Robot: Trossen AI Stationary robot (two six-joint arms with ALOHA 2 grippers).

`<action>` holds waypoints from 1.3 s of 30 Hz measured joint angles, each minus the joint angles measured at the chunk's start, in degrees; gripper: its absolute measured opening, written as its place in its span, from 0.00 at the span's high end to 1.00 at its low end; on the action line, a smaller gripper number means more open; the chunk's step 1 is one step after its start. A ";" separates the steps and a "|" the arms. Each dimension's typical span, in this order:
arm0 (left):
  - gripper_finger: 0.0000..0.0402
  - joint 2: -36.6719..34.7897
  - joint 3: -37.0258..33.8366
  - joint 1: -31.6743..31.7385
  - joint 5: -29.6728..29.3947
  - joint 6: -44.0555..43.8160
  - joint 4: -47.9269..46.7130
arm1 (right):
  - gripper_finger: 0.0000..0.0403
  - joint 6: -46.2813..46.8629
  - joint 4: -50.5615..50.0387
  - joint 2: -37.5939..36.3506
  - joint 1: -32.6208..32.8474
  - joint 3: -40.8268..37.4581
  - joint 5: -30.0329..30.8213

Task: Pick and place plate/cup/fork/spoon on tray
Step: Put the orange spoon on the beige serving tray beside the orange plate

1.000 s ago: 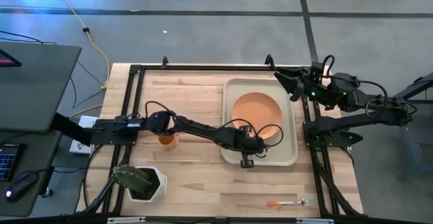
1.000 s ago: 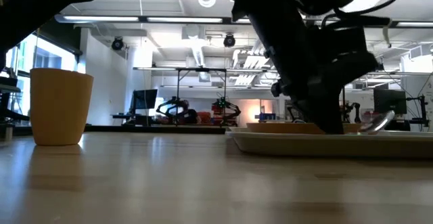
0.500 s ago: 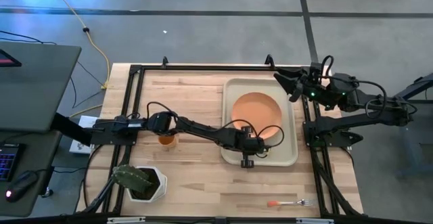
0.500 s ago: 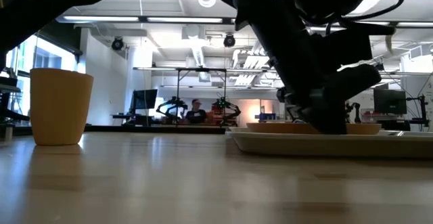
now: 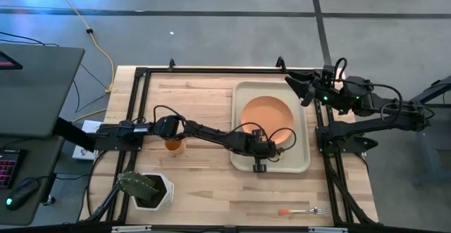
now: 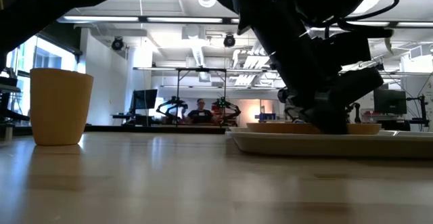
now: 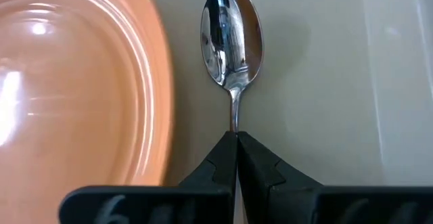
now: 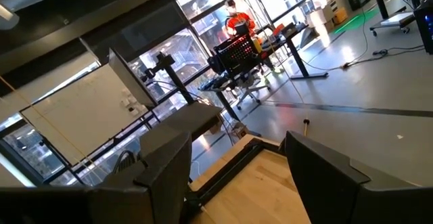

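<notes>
While the right tool [image 5: 304, 91] waits released beyond the tray [image 5: 304, 164], the left tool [image 7: 236, 137] grasps the spoon [image 7: 231, 38] beside the plate [image 7: 74, 82].

Left hand [image 7: 236, 139] slightly lower over tray [image 5: 304, 164]

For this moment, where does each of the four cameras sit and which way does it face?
High: overhead, straight down; both arms, tray, fork.
Low: table height, level across; cup, dark arm.
Left wrist: over the tray; left gripper shut on the spoon beside the plate.
Right wrist: faces the room; right gripper open.
Shared: plate, tray.
</notes>
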 joint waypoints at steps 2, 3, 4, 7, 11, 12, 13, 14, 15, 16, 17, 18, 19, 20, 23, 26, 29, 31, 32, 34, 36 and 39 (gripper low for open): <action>1.00 0.00 0.00 0.01 0.22 0.01 0.10 | 0.42 0.00 0.00 0.00 0.00 0.01 0.00; 1.00 0.00 0.00 0.01 0.64 0.00 0.13 | 0.42 0.00 0.01 0.00 0.00 0.01 0.00; 1.00 0.00 0.00 0.01 1.35 -0.04 0.22 | 0.42 0.00 0.01 0.00 0.00 0.00 0.00; 1.00 0.00 0.00 -0.03 2.59 -0.07 0.35 | 0.42 0.00 0.02 0.00 0.00 0.00 0.00; 1.00 0.00 0.00 -0.38 2.75 -1.17 0.71 | 0.42 -0.01 0.01 0.00 0.00 0.00 0.00; 1.00 0.00 0.00 -0.43 3.08 -1.61 0.89 | 0.42 0.00 0.02 0.00 0.00 0.01 0.00; 1.00 0.00 0.00 -0.49 3.47 -2.14 0.91 | 0.42 0.00 0.01 0.00 0.01 0.00 0.00; 1.00 0.00 0.00 -0.49 4.03 -2.74 0.91 | 0.42 0.00 0.01 0.00 0.02 0.01 0.00; 1.00 0.00 0.00 -0.53 4.60 -3.23 0.91 | 0.42 0.00 0.02 0.00 0.00 0.00 0.00; 1.00 0.00 0.00 -0.57 4.97 -3.75 0.91 | 0.42 0.00 0.01 0.00 0.00 0.01 0.00; 1.00 0.00 0.00 -0.67 5.25 -4.09 0.91 | 0.42 0.00 0.01 0.00 0.00 0.00 0.00; 1.00 0.00 0.00 -0.79 5.45 -4.31 0.91 | 0.42 0.00 0.02 0.00 0.02 0.02 0.00; 1.00 0.00 0.00 -0.87 5.47 -4.44 0.91 | 0.42 0.00 0.02 0.00 0.02 0.00 0.00; 1.00 0.00 0.00 -0.95 5.47 -4.49 0.91 | 0.42 0.00 0.00 0.00 0.02 0.00 0.00; 1.00 0.00 0.00 -1.11 5.46 -5.17 0.91 | 0.42 0.00 0.02 0.00 0.02 0.01 0.00; 1.00 0.00 0.00 -1.13 5.61 -6.97 0.91 | 0.42 0.00 0.00 0.00 0.02 0.00 0.00; 1.00 0.00 0.00 -1.13 5.65 -7.03 0.91 | 0.42 0.00 0.02 0.00 0.02 0.01 0.00; 1.00 0.00 0.00 -1.13 5.64 -6.77 0.94 | 0.42 0.00 0.02 0.00 0.02 0.00 0.00; 1.00 0.00 0.00 -1.14 5.66 -5.75 1.02 | 0.42 0.00 0.02 0.00 0.00 0.00 0.00; 1.00 0.00 0.00 -1.24 5.62 -3.33 1.22 | 0.42 0.00 0.02 0.00 0.00 0.00 0.00; 1.00 0.00 0.00 -1.24 5.64 -2.40 1.24 | 0.42 0.00 0.02 0.00 0.02 0.00 0.00; 1.00 0.00 0.00 -1.24 5.64 -2.17 1.22 | 0.42 0.00 0.02 0.00 0.01 0.00 -0.01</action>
